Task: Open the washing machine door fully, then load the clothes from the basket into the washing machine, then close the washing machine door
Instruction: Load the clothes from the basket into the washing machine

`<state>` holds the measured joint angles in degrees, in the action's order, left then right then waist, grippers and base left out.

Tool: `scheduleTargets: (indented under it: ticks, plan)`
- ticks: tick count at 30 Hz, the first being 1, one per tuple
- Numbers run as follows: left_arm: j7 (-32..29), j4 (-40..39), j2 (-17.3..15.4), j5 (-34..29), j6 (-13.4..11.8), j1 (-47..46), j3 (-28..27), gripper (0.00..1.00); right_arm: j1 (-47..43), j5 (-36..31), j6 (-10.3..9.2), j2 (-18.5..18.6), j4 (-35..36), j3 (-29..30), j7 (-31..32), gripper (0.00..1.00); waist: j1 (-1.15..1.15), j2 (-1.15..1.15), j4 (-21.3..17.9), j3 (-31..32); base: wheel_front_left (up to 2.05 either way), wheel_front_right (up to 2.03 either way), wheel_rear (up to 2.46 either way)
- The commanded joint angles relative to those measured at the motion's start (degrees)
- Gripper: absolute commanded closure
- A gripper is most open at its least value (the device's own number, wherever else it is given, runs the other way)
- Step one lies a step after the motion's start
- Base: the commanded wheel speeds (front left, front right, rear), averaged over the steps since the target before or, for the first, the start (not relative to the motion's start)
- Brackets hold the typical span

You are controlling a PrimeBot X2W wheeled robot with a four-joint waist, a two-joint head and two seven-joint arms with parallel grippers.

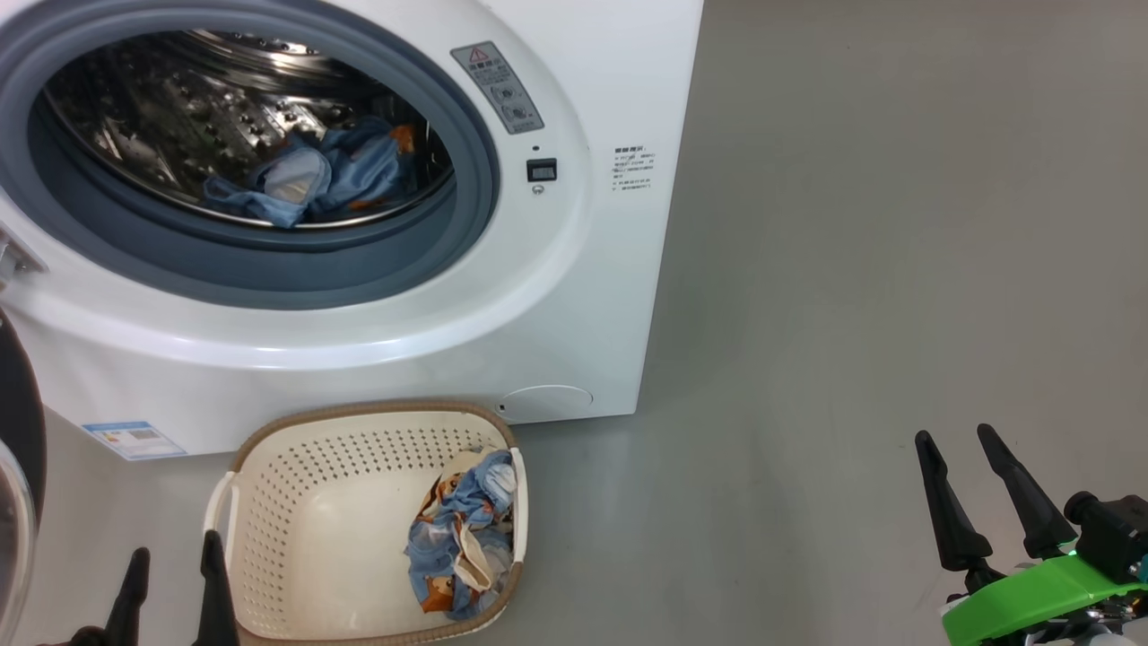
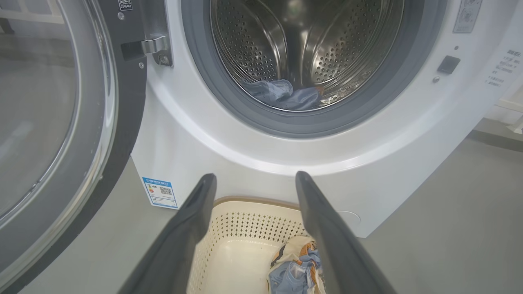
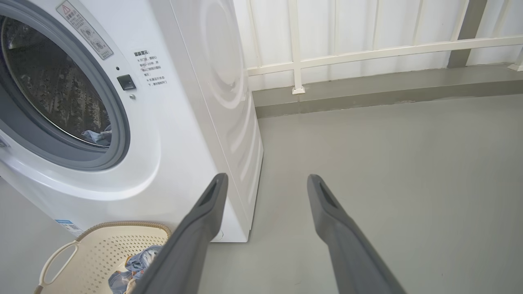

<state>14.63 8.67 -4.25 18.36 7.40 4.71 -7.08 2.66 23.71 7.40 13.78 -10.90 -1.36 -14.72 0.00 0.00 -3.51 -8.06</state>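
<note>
We see the washing machine [image 1: 574, 305], a white boxy front-loader with smooth glossy panels, on a matte grey floor [image 1: 852, 224]. The washing machine door [image 2: 61, 122] stands swung wide open at the left side of the machine; its broad rim is black and shiny, its window a bulging bowl of clear glass. A grey rubber gasket [image 1: 269, 265] rings the round opening, and behind it shines the steel drum [image 1: 161, 117], dotted with small holes. At the bottom of the drum lies a crumpled blue garment [image 1: 309, 184]. Just before the machine stands the basket [image 1: 296, 484], a rounded rectangle of cream perforated plastic with a brown woven-look rim and white side handles. In its right part lies one bunched cloth [image 1: 462, 538], blue and cream with orange-brown figures. The left gripper [image 1: 175, 544] hovers near the basket's left handle, its two dark tapered fingers spread apart and holding nothing. The right gripper [image 1: 955, 433] is well apart from the basket, over the floor at the right, its fingers also spread and empty.
</note>
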Motion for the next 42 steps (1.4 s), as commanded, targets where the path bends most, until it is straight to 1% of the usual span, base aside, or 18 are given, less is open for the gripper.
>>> scheduleTargets:
  ticks: [1,10,15,22,23,30,35,42]
  plan:
    - [0.37,-1.03,-0.37,-0.26,0.09,-1.87,-1.55,0.0,1.45,-0.43,0.09,0.66,1.45,-1.27,-0.28,0.0,0.0,0.0,-0.01,-0.33,0.0,0.0,0.0]
    - [0.37,3.24,0.15,0.44,0.09,-5.43,0.64,0.0,4.02,-0.72,0.09,-0.57,1.85,-0.92,-0.28,0.0,0.0,0.0,-0.29,-4.36,0.0,0.0,0.0]
    - [0.37,7.9,-0.52,1.48,0.09,-9.26,4.0,0.0,5.6,-0.81,0.09,-1.37,2.25,-0.54,-0.28,0.0,0.0,0.0,-0.43,-7.41,0.0,0.0,0.0]
    - [0.37,16.54,-2.88,5.07,0.09,-16.36,10.86,0.0,8.31,-0.79,0.09,-1.81,2.94,-1.05,-0.28,0.0,0.0,0.0,-1.51,-12.85,0.0,0.0,0.0]
    - [0.37,16.54,-2.88,5.07,0.09,-16.36,10.86,0.0,8.31,-0.79,0.09,-1.81,2.94,-1.05,-0.28,0.0,0.0,0.0,-1.51,-12.85,0.0,0.0,0.0]
    - [0.37,25.59,-6.0,9.55,0.09,-24.82,18.61,0.0,11.23,-0.71,0.09,-2.28,3.63,-2.24,-0.28,0.0,0.0,0.0,-3.23,-19.12,0.0,0.0,0.0]
    - [0.37,32.41,-8.31,13.56,0.09,-30.7,25.42,0.0,13.16,-0.49,0.09,-2.53,3.83,-3.35,-0.28,0.0,0.0,0.0,-4.49,-23.21,0.0,0.0,0.0]
    - [0.37,39.76,-11.47,19.51,0.09,-37.63,34.04,0.0,16.21,-0.16,0.09,-2.75,4.3,-5.45,-0.28,0.0,0.0,0.0,-6.69,-27.74,0.0,0.0,0.0]
